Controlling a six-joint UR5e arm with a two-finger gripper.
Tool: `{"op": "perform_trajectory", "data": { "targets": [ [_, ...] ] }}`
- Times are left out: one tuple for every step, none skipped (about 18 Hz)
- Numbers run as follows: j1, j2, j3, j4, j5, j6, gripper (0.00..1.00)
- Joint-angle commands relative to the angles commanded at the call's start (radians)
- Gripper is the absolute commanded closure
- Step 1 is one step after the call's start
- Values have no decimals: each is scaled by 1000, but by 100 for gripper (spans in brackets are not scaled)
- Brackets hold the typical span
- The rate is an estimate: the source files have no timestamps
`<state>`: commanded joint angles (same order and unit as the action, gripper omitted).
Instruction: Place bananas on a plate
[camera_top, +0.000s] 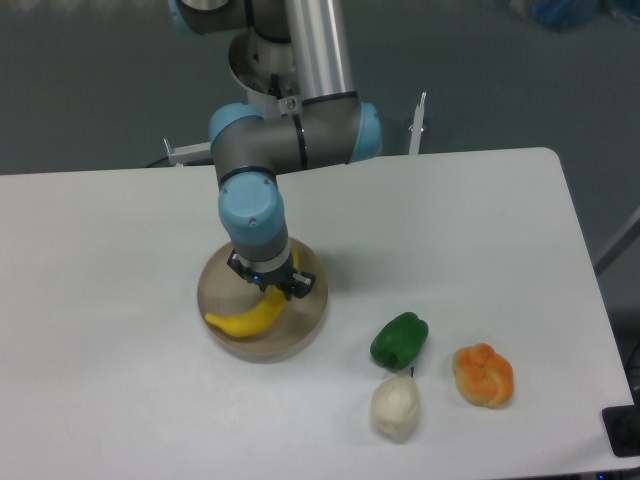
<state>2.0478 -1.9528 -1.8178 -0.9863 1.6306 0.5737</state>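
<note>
Jaws (270, 287) opening on the banana (250, 317) — it lies on the plate (305, 325), 1 tip just inside the rim.

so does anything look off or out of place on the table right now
Mostly no. The one thing: the banana sits off-centre on the plate, its left tip just inside the rim, with the tool right on it. The green pepper, white item and orange fruit lie undisturbed.

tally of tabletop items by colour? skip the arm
Yellow: 1, banana
Beige-tan: 1, plate
Green: 1, pepper
White: 1, lumpy white item
Orange: 1, lumpy orange fruit
Total: 5
</note>
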Motion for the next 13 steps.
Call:
{"op": "perform_trajectory", "data": {
  "targets": [
    [12, 12, -2, 0, 0, 0, 0],
    [18, 26, 2, -2, -2, 0, 0],
    [29, 37, 3, -2, 2, 2, 0],
    [47, 49, 9, -2, 2, 2, 0],
    [72, 57, 17, -2, 2, 3, 0],
    [89, 58, 28, -2, 5, 11, 0],
    [106, 58, 52, -3, 0, 27, 0],
    [123, 58, 73, -5, 5, 40, 0],
    [136, 57, 93, -5, 6, 49, 0],
    [149, 52, 121, -5, 5, 58, 0],
    [164, 43, 152, -6, 6, 64, 0],
    [181, 32, 184, -8, 2, 66, 0],
    [201, 23, 210, -12, 0, 77, 0]
  ]
}}
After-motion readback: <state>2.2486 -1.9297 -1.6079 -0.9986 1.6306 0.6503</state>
